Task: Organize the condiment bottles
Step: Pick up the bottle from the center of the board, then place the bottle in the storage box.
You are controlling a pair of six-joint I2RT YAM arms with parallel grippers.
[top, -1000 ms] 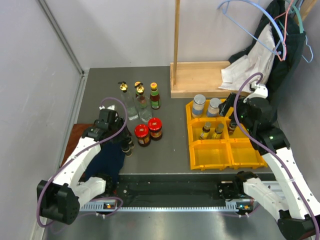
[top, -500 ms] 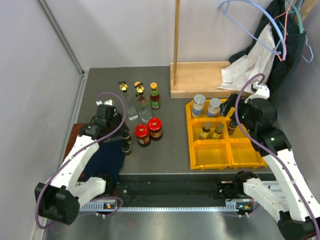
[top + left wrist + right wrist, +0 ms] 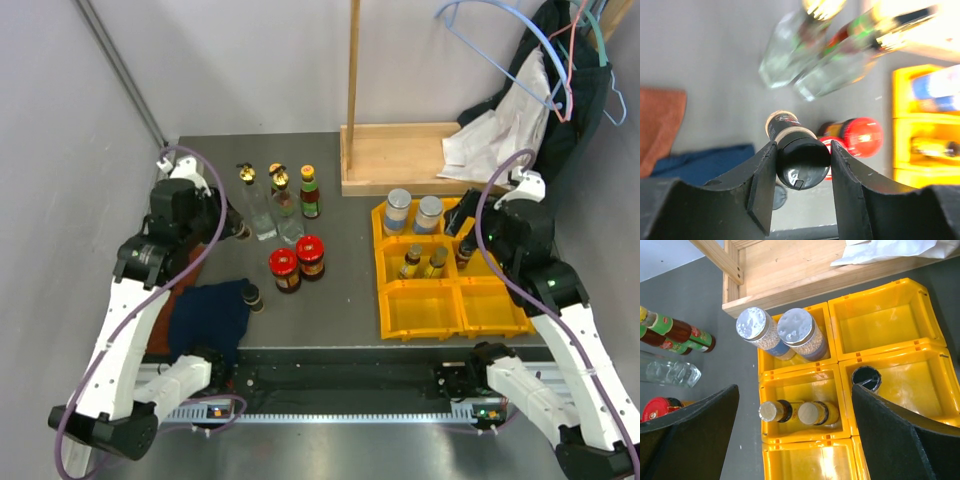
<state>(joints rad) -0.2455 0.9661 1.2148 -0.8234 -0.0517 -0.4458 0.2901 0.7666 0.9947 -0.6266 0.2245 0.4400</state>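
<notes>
Left pincer point(image 3: 802, 165) grips a small dark black-capped bottle point(image 3: 799, 159) over grey tabletop point(image 3: 700, 50); right pincer point(image 3: 795, 426) gapes above yellow compartment bin point(image 3: 885, 305).

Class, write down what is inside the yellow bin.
In the yellow bin, two silver-lidded jars share one compartment, two small brown bottles the next, one black-capped bottle another. What lies under them is covered.
</notes>
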